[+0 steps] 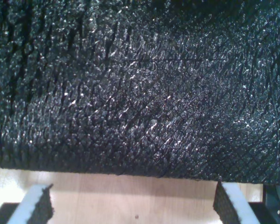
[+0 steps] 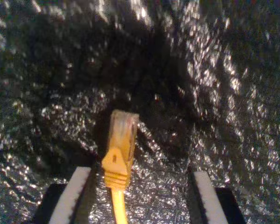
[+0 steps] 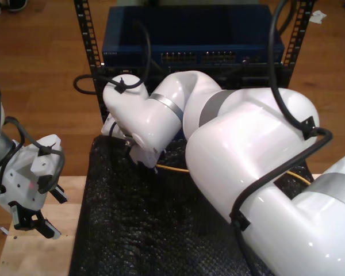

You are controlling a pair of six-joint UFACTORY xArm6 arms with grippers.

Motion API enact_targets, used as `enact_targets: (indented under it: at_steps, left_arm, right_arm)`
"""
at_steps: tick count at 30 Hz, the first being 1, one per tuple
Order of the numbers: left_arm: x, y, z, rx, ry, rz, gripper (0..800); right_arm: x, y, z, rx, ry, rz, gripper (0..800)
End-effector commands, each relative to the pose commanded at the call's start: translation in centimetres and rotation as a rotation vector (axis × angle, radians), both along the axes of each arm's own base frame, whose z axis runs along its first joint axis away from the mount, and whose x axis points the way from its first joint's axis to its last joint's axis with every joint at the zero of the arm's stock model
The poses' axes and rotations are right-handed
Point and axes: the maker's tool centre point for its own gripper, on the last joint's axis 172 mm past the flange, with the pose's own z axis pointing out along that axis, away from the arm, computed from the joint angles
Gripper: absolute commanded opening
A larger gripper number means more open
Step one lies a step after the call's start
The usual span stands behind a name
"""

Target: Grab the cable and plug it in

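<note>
Foam-padded fingers (image 2: pixel 71 193) of my second gripper (image 2: pixel 137 196) sit closest, jaws apart, straddling the cable (image 2: pixel 117 205) without touching it. Plug (image 2: pixel 122 135) at its end: clear-yellowish plastic with a ribbed yellow boot (image 2: pixel 115 170), lying on the black crinkled mat (image 2: pixel 233 116), pointing away from the gripper. Judgement: cable is light and floppy, plug is rigid, small, slick, and its latch tab looks fragile. Best hold is the boot just behind the plug, pinched across its sides, so the tip stays free. My first gripper (image 1: pixel 133 205) has jaws apart on nothing, over the light wood surface (image 1: pixel 130 196) just beside the mat's edge. In the exterior view the cable (image 3: pixel 175 168) runs along the mat near the network switch (image 3: pixel 192 40) in the rack. Count: one cable, one plug, one mat, one switch, two grippers.
</note>
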Motion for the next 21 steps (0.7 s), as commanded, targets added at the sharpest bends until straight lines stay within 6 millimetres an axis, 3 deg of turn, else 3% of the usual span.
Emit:
enact_targets:
  at_steps: [7,21]
  left_arm:
    - [0.0,0.0,0.0,0.0,0.0,0.0,800]
    - [0.0,0.0,0.0,0.0,-0.001,-0.001,800]
  right_arm:
    - [-0.09,0.05,-0.44,-0.004,0.005,0.002,428]
    - [-0.32,0.43,-0.43,-0.004,0.004,0.009,257]
